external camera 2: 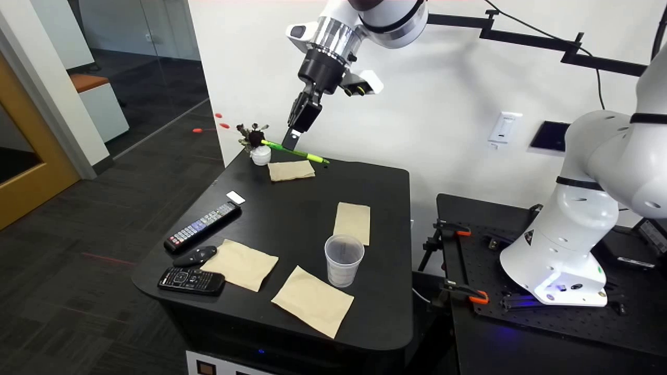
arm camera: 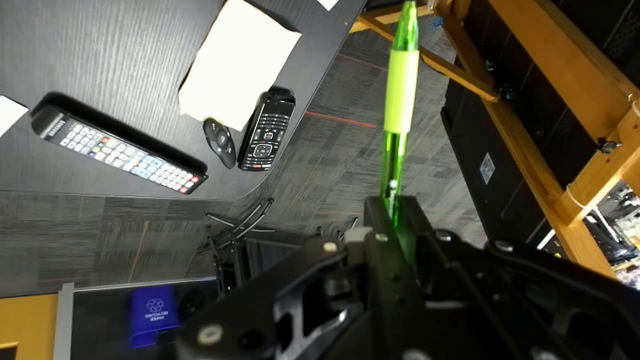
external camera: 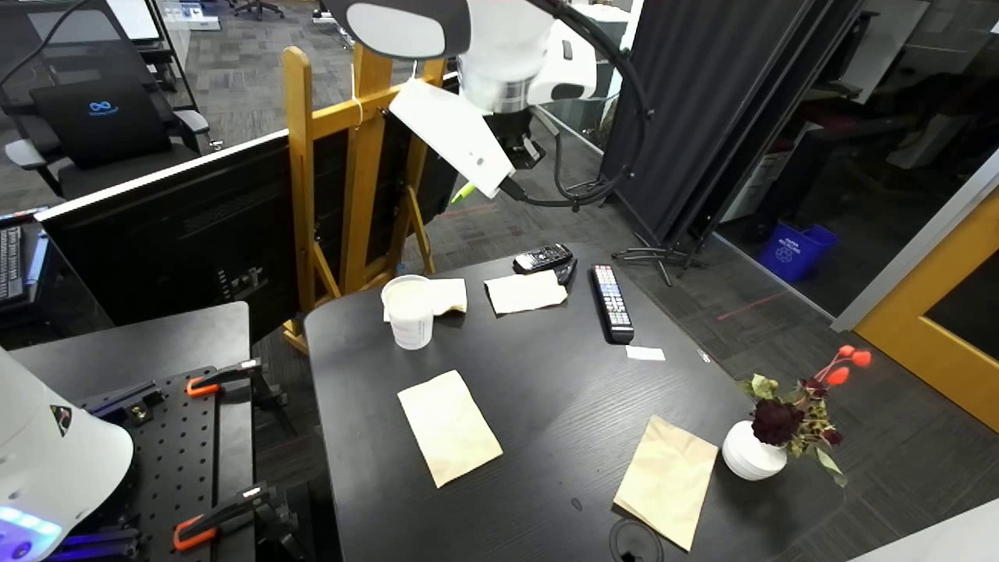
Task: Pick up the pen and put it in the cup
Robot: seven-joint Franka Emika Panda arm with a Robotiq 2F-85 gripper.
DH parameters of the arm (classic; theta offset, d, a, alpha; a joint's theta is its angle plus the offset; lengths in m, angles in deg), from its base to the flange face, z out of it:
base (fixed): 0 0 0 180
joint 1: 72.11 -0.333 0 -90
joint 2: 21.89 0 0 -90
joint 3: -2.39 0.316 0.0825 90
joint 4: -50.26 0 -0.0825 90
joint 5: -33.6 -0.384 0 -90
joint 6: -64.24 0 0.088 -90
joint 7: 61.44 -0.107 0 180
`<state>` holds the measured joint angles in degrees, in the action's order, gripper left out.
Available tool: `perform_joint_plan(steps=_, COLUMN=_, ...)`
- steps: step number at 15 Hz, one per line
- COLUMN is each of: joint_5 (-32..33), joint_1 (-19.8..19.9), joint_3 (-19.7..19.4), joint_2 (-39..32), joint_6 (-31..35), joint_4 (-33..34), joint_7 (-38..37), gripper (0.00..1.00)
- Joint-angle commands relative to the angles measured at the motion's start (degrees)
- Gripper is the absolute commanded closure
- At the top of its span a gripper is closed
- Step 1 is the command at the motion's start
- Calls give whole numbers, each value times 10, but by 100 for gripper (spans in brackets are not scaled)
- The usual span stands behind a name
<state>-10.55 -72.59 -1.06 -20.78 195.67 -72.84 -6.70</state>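
Observation:
The green pen (arm camera: 400,92) is gripped between the fingertips of my gripper (arm camera: 393,212) in the wrist view, its tip end sticking out ahead. In an exterior view the pen (external camera 2: 316,157) lies crosswise in the shut fingers (external camera 2: 291,140), high above the table and slightly tilted. In an exterior view only one end of the pen (external camera: 463,192) shows below a white plate that partly hides the gripper. The whitish cylindrical cup (external camera: 411,320) stands upright on the dark table; it also shows in an exterior view (external camera 2: 344,263). The gripper is well above and apart from the cup, which is outside the wrist view.
Several brown napkins (external camera: 450,428) lie on the table, some close to the cup. A long black remote (external camera: 613,304), a shorter remote (external camera: 542,257) and a small dark remote (external camera 2: 195,256) lie near one edge. A white vase with flowers (external camera: 753,451) stands at a corner. A wooden easel (external camera: 300,179) stands behind.

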Motion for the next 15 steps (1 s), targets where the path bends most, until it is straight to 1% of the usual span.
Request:
perform_joint_plan(steps=1, joint_5=-16, joint_1=6, joint_3=6, joint_2=0, joint_6=9, joint_4=-3, joint_7=25, gripper=97)
perform_joint_plan(steps=3, joint_5=-80, joint_1=4, joint_3=6, joint_2=1, joint_6=36, joint_4=-14, joint_7=95, gripper=97)
perform_joint_plan(steps=5, joint_5=-161, joint_1=4, joint_3=8, joint_2=3, joint_6=64, joint_4=-25, joint_7=194, gripper=97)
perform_joint_plan(steps=8, joint_5=-272, joint_1=4, joint_3=8, joint_2=7, joint_6=66, joint_4=-31, joint_7=338, gripper=97)
perform_joint_plan(steps=12, joint_5=-389, joint_1=10, joint_3=3, joint_2=10, joint_6=13, joint_4=-49, joint_7=523, gripper=97)
perform_joint_plan(steps=13, joint_5=-421, joint_1=13, joint_3=0, joint_2=11, joint_6=-16, joint_4=-61, joint_7=565, gripper=97)
perform_joint_plan(steps=15, joint_5=-441, joint_1=20, joint_3=-4, joint_2=13, joint_6=-90, joint_4=-84, joint_7=606, gripper=97)
